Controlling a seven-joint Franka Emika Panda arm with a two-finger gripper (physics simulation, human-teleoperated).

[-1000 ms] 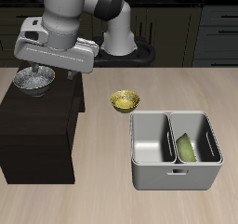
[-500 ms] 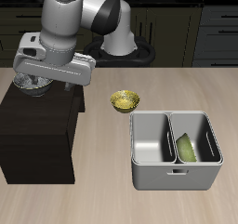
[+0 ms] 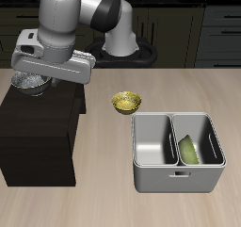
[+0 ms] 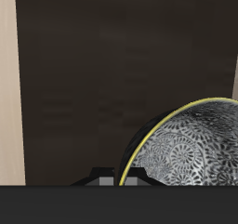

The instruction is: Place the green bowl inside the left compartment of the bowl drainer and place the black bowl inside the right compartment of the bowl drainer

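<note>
The black bowl [image 3: 25,82], speckled dark grey, stands on top of a black box [image 3: 38,137]. The robot's hand hangs just above it and hides a small part of it. In the wrist view the black bowl's rim lies between the fingers of my gripper [image 4: 119,176], whose tips show only as a sliver, so their spacing is unclear. The green bowl [image 3: 190,150] leans tilted inside the bowl drainer [image 3: 177,179], in the well farther from the black box. The drainer's other well holds nothing.
A small yellow patterned bowl [image 3: 126,102] sits on the table between the black box and the drainer. Dark cabinets run along the back behind the robot's base.
The arm has come down lower over the black box. Its hand now covers more of the black bowl than a second ago. The black bowl has shifted slightly to the left; the other bowls and the drainer have not moved.
</note>
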